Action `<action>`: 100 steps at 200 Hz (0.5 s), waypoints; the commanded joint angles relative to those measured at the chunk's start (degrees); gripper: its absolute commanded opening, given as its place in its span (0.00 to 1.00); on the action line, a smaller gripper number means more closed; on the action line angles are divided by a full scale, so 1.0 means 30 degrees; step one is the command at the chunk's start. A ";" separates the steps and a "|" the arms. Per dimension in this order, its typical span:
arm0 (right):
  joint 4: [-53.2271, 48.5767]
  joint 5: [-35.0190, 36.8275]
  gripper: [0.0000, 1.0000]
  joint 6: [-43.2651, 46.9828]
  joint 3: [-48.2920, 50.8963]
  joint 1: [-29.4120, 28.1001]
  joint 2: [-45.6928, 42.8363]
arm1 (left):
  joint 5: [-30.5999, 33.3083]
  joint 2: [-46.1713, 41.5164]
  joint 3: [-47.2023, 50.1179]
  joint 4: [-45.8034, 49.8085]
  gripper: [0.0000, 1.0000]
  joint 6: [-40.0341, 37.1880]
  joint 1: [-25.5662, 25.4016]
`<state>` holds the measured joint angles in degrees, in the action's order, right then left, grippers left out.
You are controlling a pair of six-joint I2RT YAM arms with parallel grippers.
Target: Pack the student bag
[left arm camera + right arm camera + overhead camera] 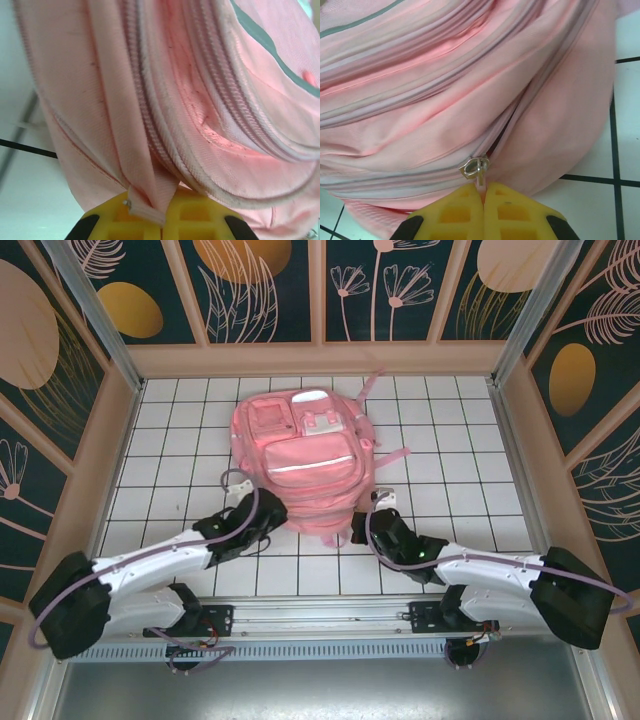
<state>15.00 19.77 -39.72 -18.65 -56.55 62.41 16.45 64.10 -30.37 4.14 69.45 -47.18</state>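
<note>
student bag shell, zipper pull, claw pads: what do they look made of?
The student bag: woven fabric, matte pink, likely polyester; twill ribs and stitched seams show. The zipper pull: metal, a shiny silver loop. The pads of the right claw: hard yellow plastic, probably moulded; smooth, with recessed pockets.

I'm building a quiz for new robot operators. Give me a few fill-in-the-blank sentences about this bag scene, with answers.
The student bag on the tiled table is ____ in colour.
The left gripper is ____ on a fold of bag fabric.
The right gripper pinches the pull tab of a ____.
Answers: pink; shut; zipper.
</note>
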 commanded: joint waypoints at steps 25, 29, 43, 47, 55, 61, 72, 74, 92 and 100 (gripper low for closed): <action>0.0243 0.0358 0.00 0.0956 -0.0786 0.0684 0.1969 | 0.2365 -0.2585 0.0500 0.3622 0.00 -0.4162 0.4145; 0.0360 0.0218 0.00 0.1033 -0.0916 0.0687 0.2169 | 0.2202 -0.2558 0.0431 0.3656 0.00 -0.4371 0.4369; 0.0552 -0.0233 0.00 0.1301 -0.1349 0.0688 0.2851 | 0.1567 -0.2234 0.0174 0.3746 0.00 -0.5078 0.4934; 0.0590 -0.0346 0.00 0.1330 -0.1484 0.0678 0.2995 | 0.1392 -0.2117 0.0073 0.3814 0.00 -0.5190 0.5016; 0.0767 -0.0607 0.00 0.1469 -0.1643 0.0665 0.3248 | 0.0911 -0.1938 -0.0134 0.3856 0.06 -0.5346 0.5062; 0.0918 -0.0819 0.00 0.1536 -0.1692 0.0618 0.3370 | 0.0215 -0.1856 -0.0178 0.3626 0.16 -0.5402 0.5063; 0.1115 -0.1081 0.00 0.1574 -0.1836 0.0545 0.3508 | -0.1306 -0.1950 -0.0061 0.3132 0.44 -0.5382 0.5047; 0.1164 -0.1118 0.00 0.1580 -0.1860 0.0527 0.3533 | -0.1553 -0.1987 -0.0062 0.3073 0.47 -0.5356 0.5036; 0.1485 -0.1387 0.00 0.1618 -0.2013 0.0216 0.3697 | -0.3077 -0.2885 0.0380 0.2602 0.61 -0.4202 0.5007; 0.1636 -0.1429 0.00 0.1560 -0.2070 0.0031 0.3796 | -0.3793 -0.3504 0.0781 0.2081 0.62 -0.3488 0.4949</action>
<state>17.93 16.32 -36.05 -23.22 -55.70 72.99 10.98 57.78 -29.15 14.15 56.25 -32.23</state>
